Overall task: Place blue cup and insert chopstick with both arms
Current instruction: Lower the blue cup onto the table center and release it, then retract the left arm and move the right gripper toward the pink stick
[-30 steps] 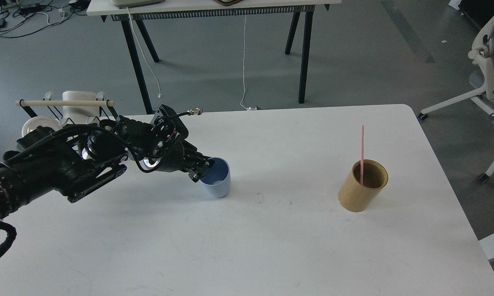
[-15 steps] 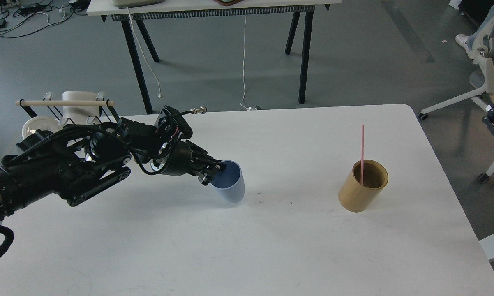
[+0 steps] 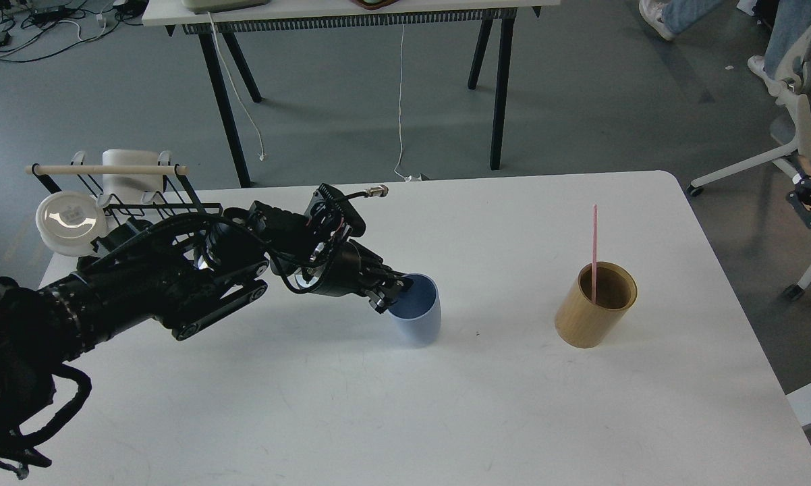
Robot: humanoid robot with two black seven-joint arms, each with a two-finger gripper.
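The blue cup [image 3: 419, 317] is near the middle of the white table [image 3: 446, 405], mouth tilted toward the left. My left gripper [image 3: 393, 295] reaches in from the left and is shut on the cup's near-left rim, one finger inside the cup. The pink-red chopstick [image 3: 594, 250] stands upright in the tan wooden cylinder holder [image 3: 594, 307] at the right of the table, well apart from the cup. My right gripper is not in view.
A black wire rack with a pale wooden rod [image 3: 105, 170], a white cup [image 3: 130, 172] and a white lid [image 3: 70, 214] stands at the table's far left. A second table [image 3: 351, 13] stands behind. An office chair [image 3: 793, 135] is at the right.
My left gripper has moved to the right with the blue cup in it, from left of centre to near the table's middle. The chopstick and holder have not moved.
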